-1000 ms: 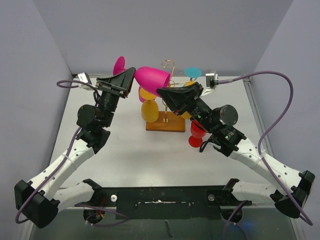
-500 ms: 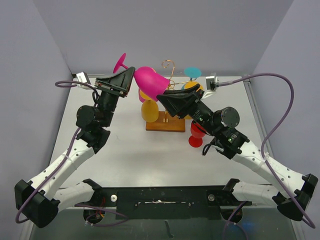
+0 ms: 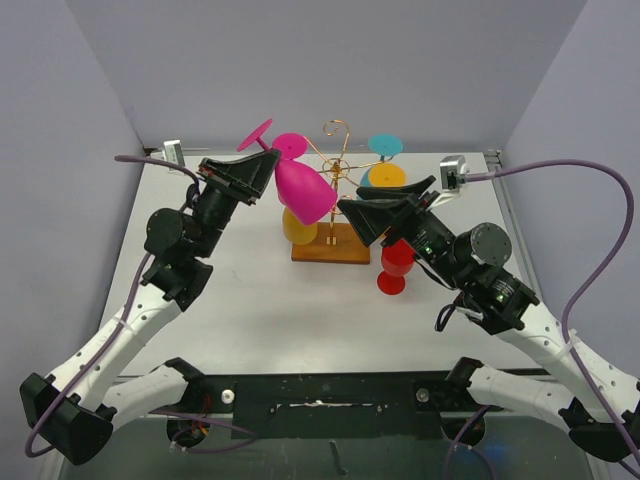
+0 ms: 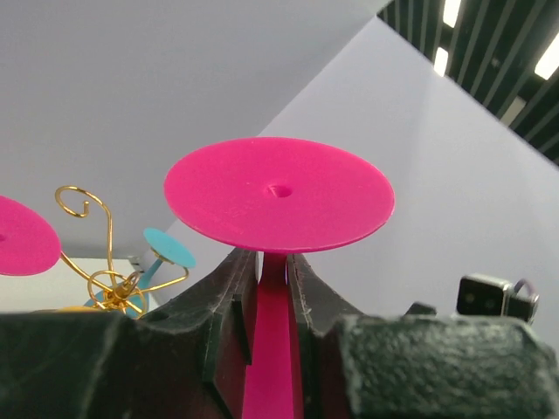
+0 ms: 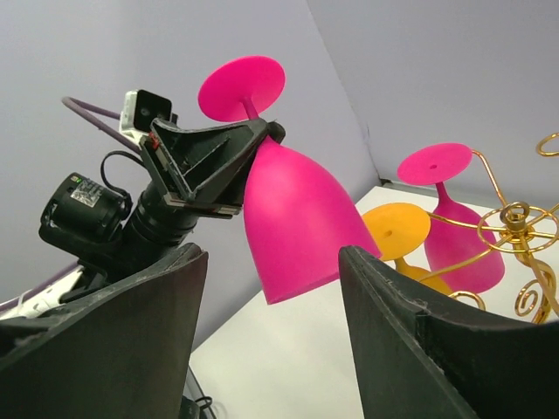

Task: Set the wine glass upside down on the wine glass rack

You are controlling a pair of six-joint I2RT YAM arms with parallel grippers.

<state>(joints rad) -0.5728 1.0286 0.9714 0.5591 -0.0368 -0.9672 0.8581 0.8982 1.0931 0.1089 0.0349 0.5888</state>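
Top external: the magenta wine glass (image 3: 305, 192) was held bowl-down and tilted, gripped at the stem by the left end effector (image 3: 262, 172), just beside the gold wine glass rack (image 3: 340, 163) and not yet hung. The right end effector (image 3: 358, 215) was open, apart from the bowl.

Left wrist: the stem was clamped between the fingers (image 4: 223, 297), foot uppermost.

Right wrist: the jaws were spread with nothing held.

Step judged: the approach to the rack. Next, the stem needs to be slid into a free spiral arm so the foot is caught.
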